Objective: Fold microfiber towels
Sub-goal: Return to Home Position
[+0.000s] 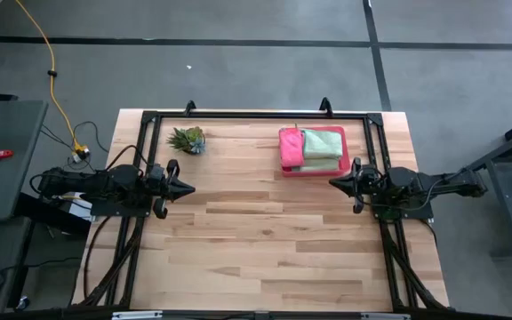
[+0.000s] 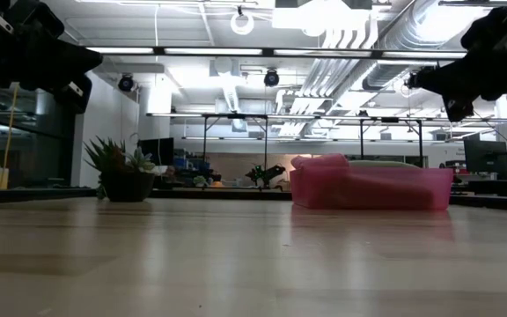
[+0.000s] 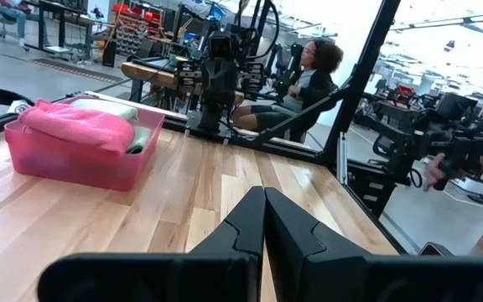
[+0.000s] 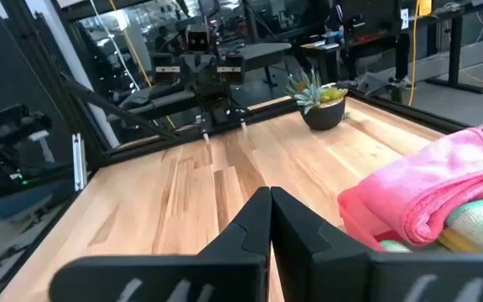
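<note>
While jaws sit closed, pink towel in tray

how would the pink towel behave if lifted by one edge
Probably floppy: the pink towel sags in rounded folds, so it would likely unfold. Its fuzzy pile suggests light, not slippery. It sits above the pink bin rim, so a push might shift it.

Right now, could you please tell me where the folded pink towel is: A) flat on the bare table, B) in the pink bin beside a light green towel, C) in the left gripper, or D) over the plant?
B: the pink towel lies in the pink bin beside the light green towel, and the left gripper is shut on nothing.
</note>
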`<state>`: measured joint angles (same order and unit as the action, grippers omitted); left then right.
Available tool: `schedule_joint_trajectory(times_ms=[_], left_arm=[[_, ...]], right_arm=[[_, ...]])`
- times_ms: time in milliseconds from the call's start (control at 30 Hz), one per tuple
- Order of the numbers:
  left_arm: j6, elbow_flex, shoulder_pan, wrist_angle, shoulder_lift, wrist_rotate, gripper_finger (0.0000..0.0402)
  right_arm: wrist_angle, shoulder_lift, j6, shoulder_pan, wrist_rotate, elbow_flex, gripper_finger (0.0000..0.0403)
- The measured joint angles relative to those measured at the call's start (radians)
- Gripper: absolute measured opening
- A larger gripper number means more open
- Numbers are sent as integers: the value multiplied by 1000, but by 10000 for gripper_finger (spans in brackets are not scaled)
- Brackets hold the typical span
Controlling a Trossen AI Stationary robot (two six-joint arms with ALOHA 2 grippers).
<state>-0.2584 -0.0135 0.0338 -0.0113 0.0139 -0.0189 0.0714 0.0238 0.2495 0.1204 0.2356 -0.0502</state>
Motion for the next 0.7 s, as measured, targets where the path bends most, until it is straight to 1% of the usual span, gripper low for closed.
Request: schedule_joint_trajectory(times_ms=[133, 700], left_arm=[[0, 0, 0, 0, 0, 0, 1], [0, 0, 0, 0, 0, 0, 1]], right_arm=[[1, 17, 4, 0, -12, 0, 0], [2, 15, 4, 0, -18, 0, 0]])
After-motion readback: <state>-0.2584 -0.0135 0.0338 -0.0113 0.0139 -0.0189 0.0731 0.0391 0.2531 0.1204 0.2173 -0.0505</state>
